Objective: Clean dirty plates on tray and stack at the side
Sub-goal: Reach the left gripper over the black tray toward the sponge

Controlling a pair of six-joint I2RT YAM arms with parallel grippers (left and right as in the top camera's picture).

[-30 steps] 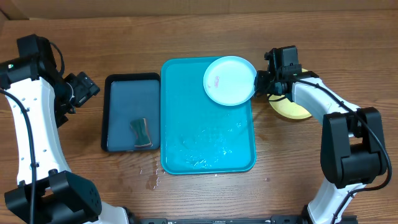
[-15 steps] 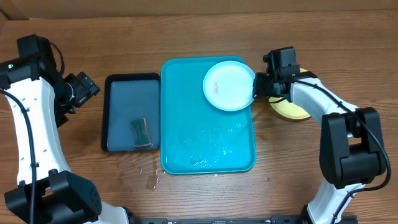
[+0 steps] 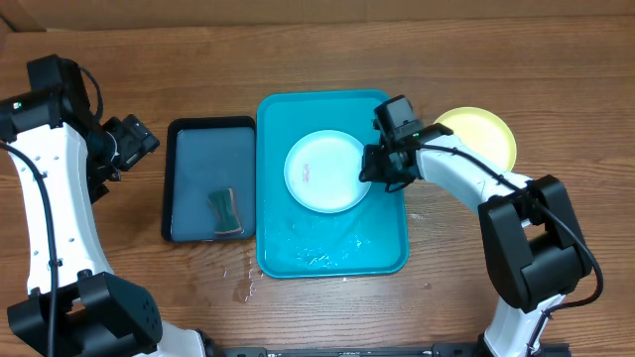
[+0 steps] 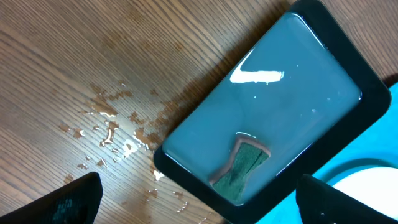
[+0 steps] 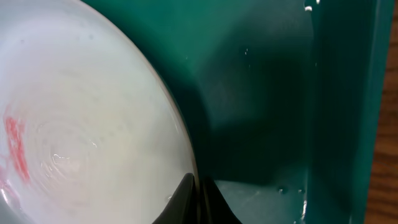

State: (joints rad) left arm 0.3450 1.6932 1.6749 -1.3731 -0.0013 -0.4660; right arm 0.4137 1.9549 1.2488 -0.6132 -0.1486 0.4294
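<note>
A pale blue plate [image 3: 323, 171] with a pink smear [image 5: 15, 149] lies in the middle of the turquoise tray [image 3: 283, 248]. My right gripper [image 3: 374, 169] is shut on the plate's right rim; in the right wrist view the fingers [image 5: 199, 191] pinch the rim over the tray floor [image 5: 261, 93]. A yellow-green plate [image 3: 478, 135] lies on the table right of the tray. I cannot tell whether another plate lies under it. My left gripper [image 3: 137, 139] is open and empty, left of the dark tray; its fingers [image 4: 199, 202] are spread wide.
A dark navy tray [image 3: 189, 149] of water holds a green sponge [image 3: 226, 210], also in the left wrist view [image 4: 244, 168]. Water lies on the turquoise tray's near half [image 3: 327, 243]. Droplets wet the table [image 3: 241, 283] near the trays.
My right gripper has pulled the pale blue plate from the tray's far right corner to its middle. The yellow-green plate beside the tray now shows fully. The left arm has not moved.
</note>
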